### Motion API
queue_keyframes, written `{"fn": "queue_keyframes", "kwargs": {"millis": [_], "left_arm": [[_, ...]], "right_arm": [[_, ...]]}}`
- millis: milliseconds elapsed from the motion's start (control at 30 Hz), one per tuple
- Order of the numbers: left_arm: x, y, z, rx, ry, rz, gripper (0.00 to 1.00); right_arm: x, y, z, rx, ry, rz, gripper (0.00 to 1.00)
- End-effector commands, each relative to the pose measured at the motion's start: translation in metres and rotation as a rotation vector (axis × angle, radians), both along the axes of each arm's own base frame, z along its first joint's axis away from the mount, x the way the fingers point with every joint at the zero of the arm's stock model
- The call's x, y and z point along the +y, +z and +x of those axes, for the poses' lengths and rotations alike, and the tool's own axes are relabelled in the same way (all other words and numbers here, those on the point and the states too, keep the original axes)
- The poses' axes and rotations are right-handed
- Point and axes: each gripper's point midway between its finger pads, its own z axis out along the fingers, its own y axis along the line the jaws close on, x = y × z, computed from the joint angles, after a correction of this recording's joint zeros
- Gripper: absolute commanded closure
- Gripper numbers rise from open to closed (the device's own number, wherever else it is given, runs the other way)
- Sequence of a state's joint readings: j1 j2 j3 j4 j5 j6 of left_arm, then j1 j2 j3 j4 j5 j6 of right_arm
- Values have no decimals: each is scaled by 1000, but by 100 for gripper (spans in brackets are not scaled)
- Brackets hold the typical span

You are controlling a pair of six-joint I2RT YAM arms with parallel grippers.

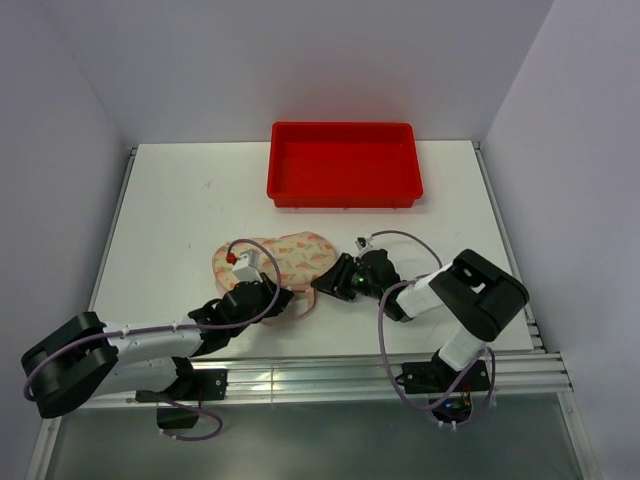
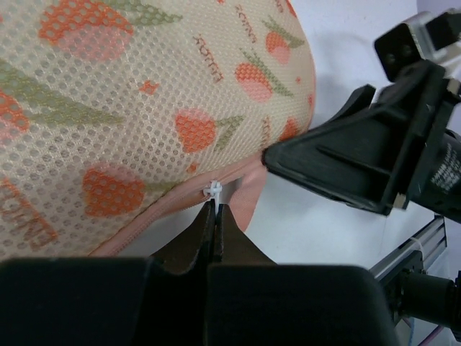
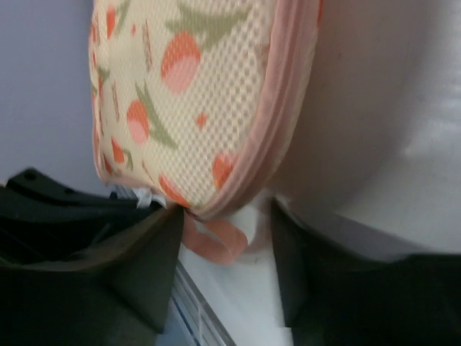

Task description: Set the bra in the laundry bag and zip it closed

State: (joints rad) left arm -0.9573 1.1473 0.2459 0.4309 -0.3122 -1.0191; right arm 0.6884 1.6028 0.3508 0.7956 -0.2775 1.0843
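The rounded cream mesh laundry bag printed with orange-pink motifs [image 1: 290, 255] lies on the white table [image 1: 170, 200], its long axis running from arm to arm. The left gripper [image 2: 216, 210], at its near edge, has its jaws closed on the small white zip pull [image 2: 214, 191]. The right gripper [image 3: 227, 267], jaws apart, straddles the thin pink loop handle [image 3: 216, 245] at the bag's right end. The red plastic tray [image 1: 345, 192] sits well apart behind. No bra shows.

Overhead from behind, wrist cameras close-up — both share laundry bag [image 2: 144, 108]
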Motion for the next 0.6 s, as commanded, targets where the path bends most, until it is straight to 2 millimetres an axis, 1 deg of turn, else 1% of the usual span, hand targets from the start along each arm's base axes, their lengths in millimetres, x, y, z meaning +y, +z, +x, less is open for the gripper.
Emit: {"fn": "queue_keyframes", "kwargs": {"millis": [0,33,67,100,133,167,200,233,267,300,333,367,400,433,467,500,567], "left_arm": [[-4,16,-1,-30,2,-77,100],[-1,13,-1,-27,8,-64,100],[1,14,-2,-29,9,-63,100],[6,9,-4,-20,16,-44,100],[9,6,-5,-14,23,-36,100],[15,6,-5,-19,39,-29,100],[22,-1,-7,-3,48,2,100],[26,-2,-8,0,60,9,100],[31,1,-10,-6,73,-3,100],[37,1,-9,-11,95,2,100],[47,-8,-13,15,114,32,100],[51,-3,-13,5,130,20,100],[57,-4,-12,1,154,32,100],[65,-11,-15,22,172,61,100],[69,-9,-15,22,186,61,100],[74,-11,-14,23,204,73,100],[81,-16,-17,39,222,100,100]], "right_arm": [[10,30,31,-71,-80,120,63],[9,32,36,-84,-101,118,73],[8,34,38,-88,-107,119,80],[6,36,39,-97,-117,118,91],[3,33,38,-95,-124,107,96],[-2,37,42,-111,-146,103,100],[-6,36,41,-113,-150,89,100],[-12,31,39,-109,-157,74,100],[-20,33,42,-118,-177,71,100],[-25,30,42,-118,-186,55,100],[-31,26,40,-114,-192,45,100],[-36,28,41,-120,-199,44,100],[-44,26,43,-121,-213,34,100],[-49,23,42,-117,-218,24,100],[-53,24,43,-124,-221,20,100],[-61,19,46,-119,-233,-9,100],[-68,17,47,-112,-226,-21,100]]}}
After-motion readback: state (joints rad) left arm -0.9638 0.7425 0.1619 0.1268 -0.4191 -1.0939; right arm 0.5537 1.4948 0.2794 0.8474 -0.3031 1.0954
